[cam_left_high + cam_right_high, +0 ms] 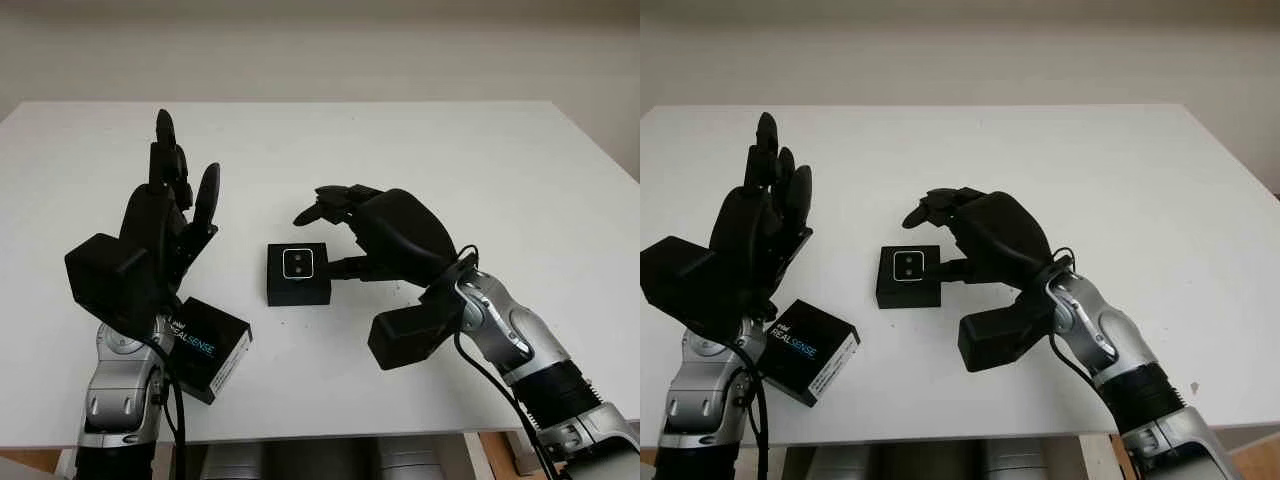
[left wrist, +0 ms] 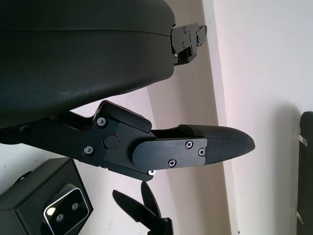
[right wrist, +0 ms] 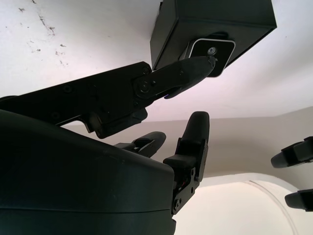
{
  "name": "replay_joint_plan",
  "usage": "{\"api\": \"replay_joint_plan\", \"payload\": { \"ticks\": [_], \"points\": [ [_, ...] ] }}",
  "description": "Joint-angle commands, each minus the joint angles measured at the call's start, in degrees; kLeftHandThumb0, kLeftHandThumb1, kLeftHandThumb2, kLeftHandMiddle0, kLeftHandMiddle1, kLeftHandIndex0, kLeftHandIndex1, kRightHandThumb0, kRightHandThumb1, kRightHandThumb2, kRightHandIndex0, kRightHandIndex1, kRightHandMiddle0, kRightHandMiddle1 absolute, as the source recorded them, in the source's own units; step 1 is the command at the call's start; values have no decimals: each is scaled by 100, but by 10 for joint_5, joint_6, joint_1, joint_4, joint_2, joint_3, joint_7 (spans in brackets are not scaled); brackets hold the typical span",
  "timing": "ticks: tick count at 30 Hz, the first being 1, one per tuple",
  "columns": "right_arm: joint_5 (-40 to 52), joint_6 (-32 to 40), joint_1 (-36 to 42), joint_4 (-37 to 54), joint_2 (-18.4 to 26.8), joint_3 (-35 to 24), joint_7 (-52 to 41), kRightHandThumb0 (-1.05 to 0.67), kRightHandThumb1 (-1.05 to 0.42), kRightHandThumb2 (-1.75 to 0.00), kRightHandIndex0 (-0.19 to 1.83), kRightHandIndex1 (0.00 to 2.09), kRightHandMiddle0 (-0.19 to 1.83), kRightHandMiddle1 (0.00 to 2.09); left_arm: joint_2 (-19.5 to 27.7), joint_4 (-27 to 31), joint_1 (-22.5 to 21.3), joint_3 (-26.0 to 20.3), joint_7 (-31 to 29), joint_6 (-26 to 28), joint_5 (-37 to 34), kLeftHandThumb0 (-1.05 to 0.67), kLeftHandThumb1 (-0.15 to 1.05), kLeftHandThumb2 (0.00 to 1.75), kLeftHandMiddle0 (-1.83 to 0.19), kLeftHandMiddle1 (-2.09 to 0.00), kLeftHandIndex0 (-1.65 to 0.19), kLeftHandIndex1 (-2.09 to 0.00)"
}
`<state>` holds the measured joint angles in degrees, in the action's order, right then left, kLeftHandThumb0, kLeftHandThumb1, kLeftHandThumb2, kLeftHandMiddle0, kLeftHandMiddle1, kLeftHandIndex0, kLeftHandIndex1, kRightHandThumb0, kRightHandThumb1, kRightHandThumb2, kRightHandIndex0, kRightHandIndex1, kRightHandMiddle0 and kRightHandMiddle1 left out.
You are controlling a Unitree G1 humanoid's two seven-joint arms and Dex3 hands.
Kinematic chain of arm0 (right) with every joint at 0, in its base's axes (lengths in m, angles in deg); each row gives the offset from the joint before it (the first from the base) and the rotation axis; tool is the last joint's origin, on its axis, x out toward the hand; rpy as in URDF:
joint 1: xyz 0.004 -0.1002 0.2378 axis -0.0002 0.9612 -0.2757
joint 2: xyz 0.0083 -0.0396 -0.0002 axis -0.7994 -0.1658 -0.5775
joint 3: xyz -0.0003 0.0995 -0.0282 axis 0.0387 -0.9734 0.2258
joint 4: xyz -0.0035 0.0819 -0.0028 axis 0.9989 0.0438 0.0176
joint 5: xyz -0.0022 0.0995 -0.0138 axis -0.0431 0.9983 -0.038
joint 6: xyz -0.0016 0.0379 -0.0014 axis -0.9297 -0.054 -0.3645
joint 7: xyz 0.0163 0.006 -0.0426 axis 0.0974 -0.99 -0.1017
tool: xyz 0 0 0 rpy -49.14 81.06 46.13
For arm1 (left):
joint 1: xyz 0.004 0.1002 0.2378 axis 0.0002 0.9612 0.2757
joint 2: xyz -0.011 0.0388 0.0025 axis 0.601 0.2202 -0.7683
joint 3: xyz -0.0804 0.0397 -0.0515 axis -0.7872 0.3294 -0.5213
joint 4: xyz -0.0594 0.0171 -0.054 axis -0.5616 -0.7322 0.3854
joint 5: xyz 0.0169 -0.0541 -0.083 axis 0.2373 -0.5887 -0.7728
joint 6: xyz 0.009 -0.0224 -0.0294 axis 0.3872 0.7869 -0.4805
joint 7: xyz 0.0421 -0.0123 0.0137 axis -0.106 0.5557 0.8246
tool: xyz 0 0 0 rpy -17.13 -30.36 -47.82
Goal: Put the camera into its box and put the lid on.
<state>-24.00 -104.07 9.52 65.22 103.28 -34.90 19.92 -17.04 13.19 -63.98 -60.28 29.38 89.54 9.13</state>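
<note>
left hand (image 1: 165, 215) raised above the left part of the white tabletop (image 1: 420, 140), palm turned inward, fingers (image 1: 207, 192) straight and pointing away from the robot; it holds nothing. just under its wrist, near the front edge, lies the lid (image 1: 208, 348), black with white "realsense" lettering on top, flat on the tabletop and turned at an angle.

centre: the box (image 1: 299, 274), small and black, sits upright on the tabletop, apart from the lid. the camera (image 1: 299, 264) is in the box, its dark face with two pale lenses turned upward; the left wrist view shows the same face (image 2: 68, 210) in the box top. the box has no lid on it.

right hand (image 1: 375, 235) just right of the box, palm down. upper fingers (image 1: 325, 203) curl over and end behind the box, not touching it. a lower finger (image 3: 188, 71) reaches level toward the box's right side; in the right wrist view its tip lies over the camera face, contact cannot be told. nothing is gripped.
</note>
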Motion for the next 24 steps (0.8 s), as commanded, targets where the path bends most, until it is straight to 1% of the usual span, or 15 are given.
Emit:
{"api": "replay_joint_plan", "payload": {
  "ticks": [1, 10, 15, 22, 24],
  "points": [
    [0, -2, 3, 9, 4, 1, -5, -62, -99, -6, 45, 19, 32, 103, 0, 10, 3, 0, 3, 2, 3, -81, 105, 49, 19, 0, 19, 0],
    [15, -1, 7, 11, 1, -1, -28, -61, -97, -5, 46, 20, 40, 109, 0, 8, 5, 0, 0, -5, -1, -81, 105, 49, 19, 0, 19, 0],
    [18, -3, 5, 8, 0, -1, -29, -60, -96, -5, 47, 21, 47, 113, -2, 14, 7, 0, 3, 0, -1, -80, 105, 48, 19, 0, 19, 0],
    [19, 6, 3, 3, -4, 1, -44, -60, -97, -6, 47, 22, 47, 114, -2, 12, 10, -1, 1, -9, -3, -78, 105, 49, 19, 0, 19, 0],
    [19, 6, 1, -5, -6, 2, -44, -60, -97, -5, 46, 22, 47, 115, -1, 14, 11, 0, 1, -5, -2, -79, 105, 49, 19, 0, 19, 0]
  ]
}}
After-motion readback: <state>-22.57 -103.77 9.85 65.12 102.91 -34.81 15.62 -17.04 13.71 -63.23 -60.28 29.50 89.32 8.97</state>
